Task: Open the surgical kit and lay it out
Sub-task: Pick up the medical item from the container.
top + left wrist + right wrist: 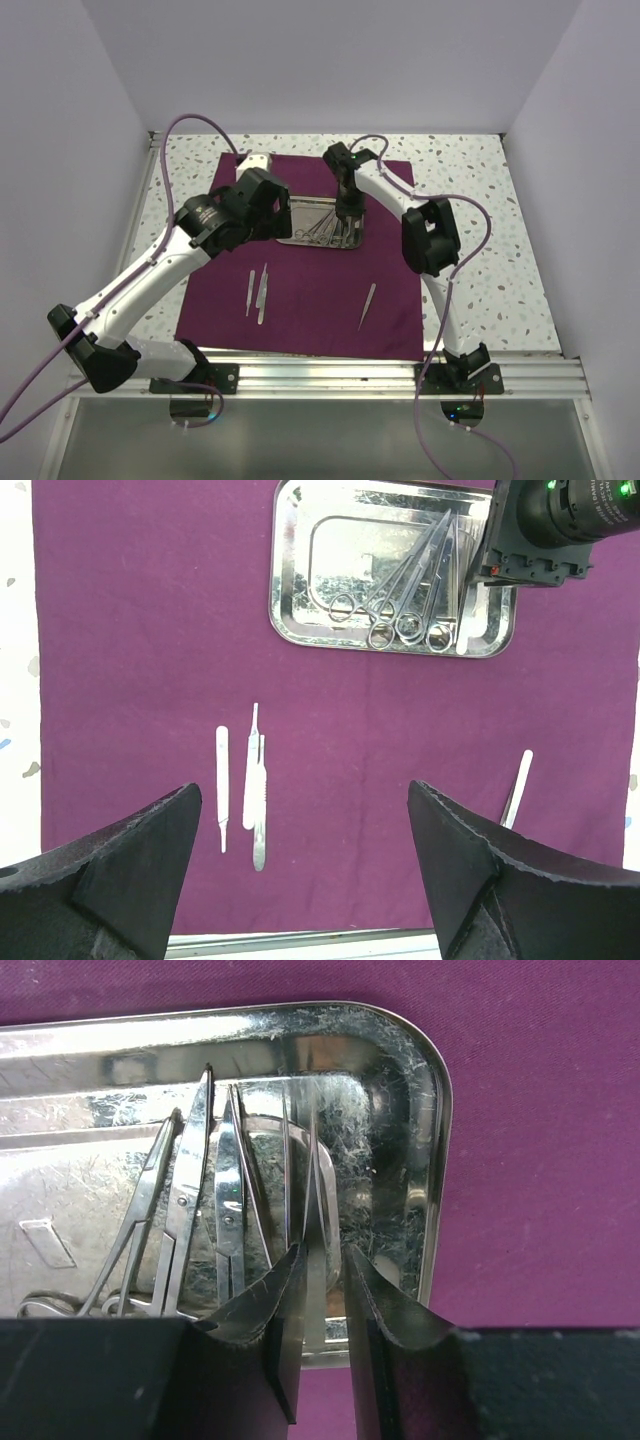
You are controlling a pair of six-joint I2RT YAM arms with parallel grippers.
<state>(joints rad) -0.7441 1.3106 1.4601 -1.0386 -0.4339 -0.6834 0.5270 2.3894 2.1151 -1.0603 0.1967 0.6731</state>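
Note:
The maroon cloth (310,300) lies spread flat on the table. The steel tray (300,206) sits on its far half and holds ring-handled scissors and forceps (400,590). My right gripper (347,215) reaches down into the tray's right end. In the right wrist view its jaws (322,1250) are nearly closed around a thin pair of tweezers (300,1160) lying in the tray (435,1110), with a slim gap on the right side. My left gripper (305,788) is wide open and empty, held high above the cloth (130,630).
Three thin instruments (252,780) lie side by side on the cloth's near left. A single tweezer (517,785) lies on the near right. The speckled table (480,220) shows around the cloth, with white walls on both sides and a metal rail along the near edge.

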